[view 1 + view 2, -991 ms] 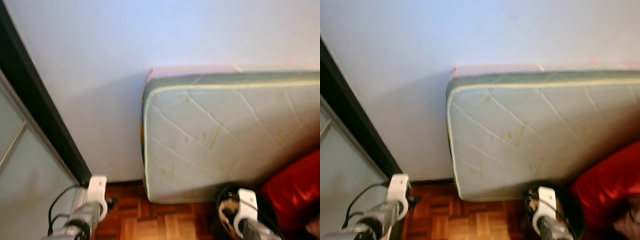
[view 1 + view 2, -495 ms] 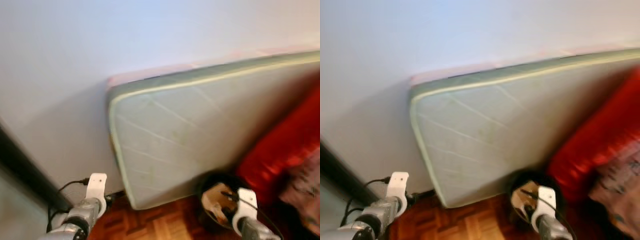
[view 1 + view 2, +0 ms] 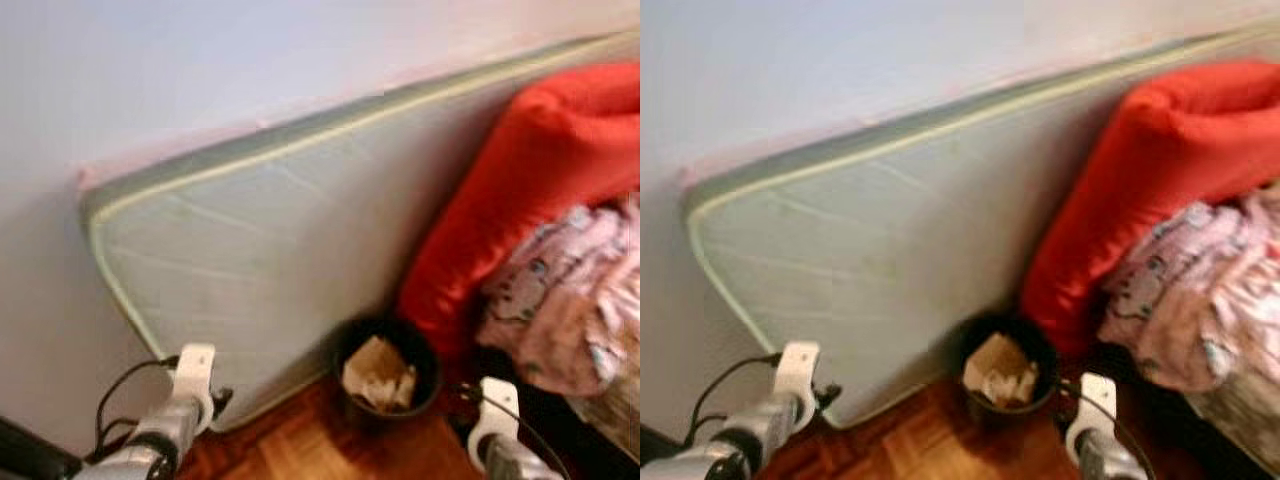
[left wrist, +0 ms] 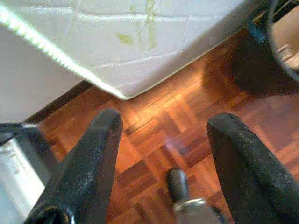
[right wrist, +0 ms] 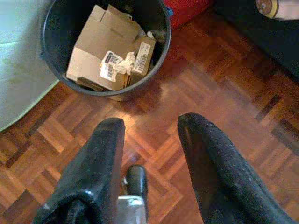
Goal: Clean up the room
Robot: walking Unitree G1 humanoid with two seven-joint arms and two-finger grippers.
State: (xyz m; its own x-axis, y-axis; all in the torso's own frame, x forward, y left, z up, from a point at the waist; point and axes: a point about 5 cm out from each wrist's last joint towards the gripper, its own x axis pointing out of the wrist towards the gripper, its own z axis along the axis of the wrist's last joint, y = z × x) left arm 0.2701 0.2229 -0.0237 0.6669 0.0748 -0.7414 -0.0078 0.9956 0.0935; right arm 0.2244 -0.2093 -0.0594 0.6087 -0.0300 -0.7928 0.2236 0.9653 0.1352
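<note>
Left gripper [image 4: 161,140]: fingers spread, nothing held, above bare wooden floor [image 4: 154,121]; mattress [image 3: 260,250] corner just beyond the tips. Right gripper [image 5: 149,135]: fingers apart, empty, over floor. Black bin [image 5: 51,60] with cardboard box [image 5: 98,51] and scraps sits just ahead of its fingertips, touching mattress. Red cushion [image 3: 520,170] and pink cloth [image 3: 570,290] beside bin.

Mattress [image 3: 260,240] stood on edge on the floor [image 5: 196,88], leaning against the far wall [image 3: 200,60]. Bin [image 3: 432,370] sat on the floor just near of the mattress, cardboard box [image 5: 100,46] inside it. Cushion [image 3: 530,170] leaned on the mattress, right of the bin. Crumpled cloth [image 3: 570,290] lay near of the cushion, far right.
</note>
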